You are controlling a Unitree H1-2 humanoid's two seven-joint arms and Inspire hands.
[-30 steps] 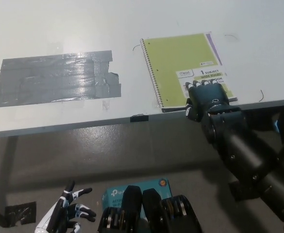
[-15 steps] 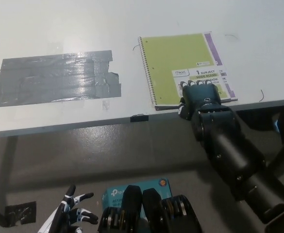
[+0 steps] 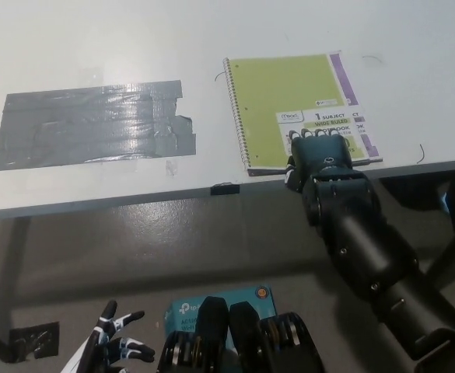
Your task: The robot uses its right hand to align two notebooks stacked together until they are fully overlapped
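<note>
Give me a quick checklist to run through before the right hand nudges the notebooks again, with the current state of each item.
1. Right hand on the stack: ok, it lies on the near right corner of the green notebook.
2. Notebooks fully overlapped: not ok, a strip of the purple notebook shows along the green one's right edge.
3. Stack safely on the table: cannot tell, its near edge lies close to the table's front edge.
4. Path clear: ok, the grey tape patch lies well to the left, apart from the stack.
5. Left hand out of the way: ok, it hangs open below the table at lower left.
</note>
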